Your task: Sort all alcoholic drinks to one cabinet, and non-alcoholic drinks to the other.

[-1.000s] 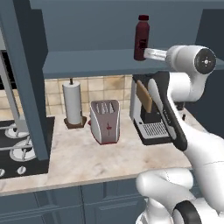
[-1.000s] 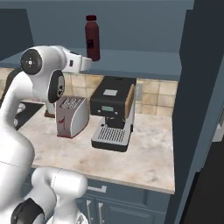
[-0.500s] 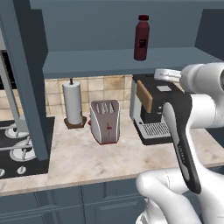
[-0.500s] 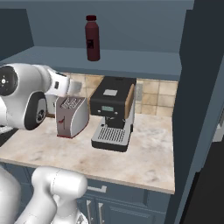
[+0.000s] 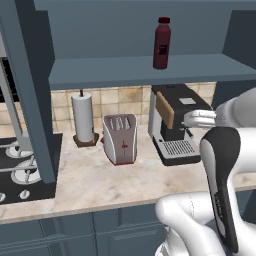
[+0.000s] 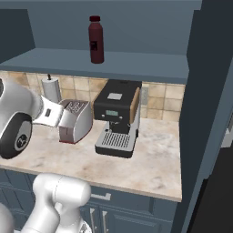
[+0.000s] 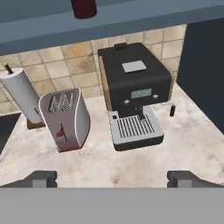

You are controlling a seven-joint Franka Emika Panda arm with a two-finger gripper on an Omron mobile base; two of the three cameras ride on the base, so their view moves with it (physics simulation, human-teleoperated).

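The marble surface (image 5: 125,182) carries a black coffee machine (image 6: 117,116), and to its left stand a silver toaster (image 5: 120,138) and a paper towel roll (image 5: 83,117). The maroon bottle (image 5: 161,43) stands upright on the open cabinet shelf (image 5: 130,70), above the coffee machine. The fingers (image 7: 113,178) are spread fully wide over the surface and hold nothing.

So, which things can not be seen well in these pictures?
- maroon bottle: in the hand view, its top is cut off by the upper edge.
- Its label: too small to read in the left base view.
- coffee machine: its right side is hidden by the white arm in the left base view.
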